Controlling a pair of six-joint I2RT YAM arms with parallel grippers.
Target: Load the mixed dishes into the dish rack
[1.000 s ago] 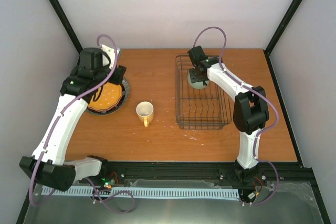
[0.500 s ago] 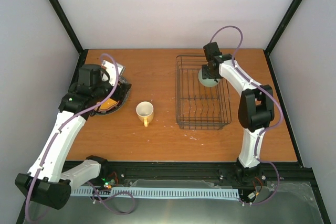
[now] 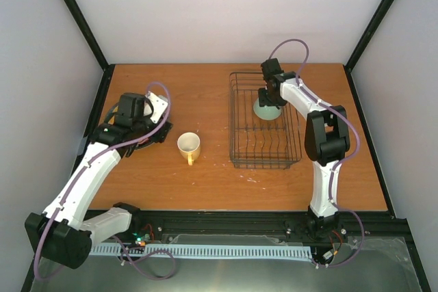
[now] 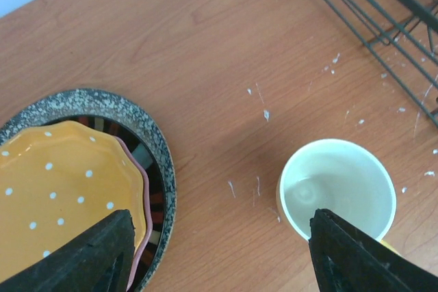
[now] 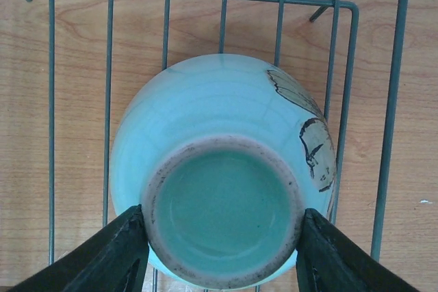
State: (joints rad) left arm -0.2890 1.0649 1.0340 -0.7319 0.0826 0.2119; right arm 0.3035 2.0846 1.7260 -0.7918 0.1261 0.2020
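I find no legible text, label, brand, number or sign in any of my views.

Left arm (image 3: 79,182), right arm (image 3: 298,102): white links, black joints; lilac cable (image 3: 291,41) looping along each; black wedge claw fingers (image 4: 82,254).

plates (image 4: 63,184) stacked left, mug (image 3: 188,146) midway, bowl (image 5: 219,169) upturned in rack (image 3: 264,147) right

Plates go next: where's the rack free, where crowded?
Free: near tine rows of the dark wire dish rack, from its front wall to the upturned pale green bowl. Crowded: the far end, where the right gripper holds it.
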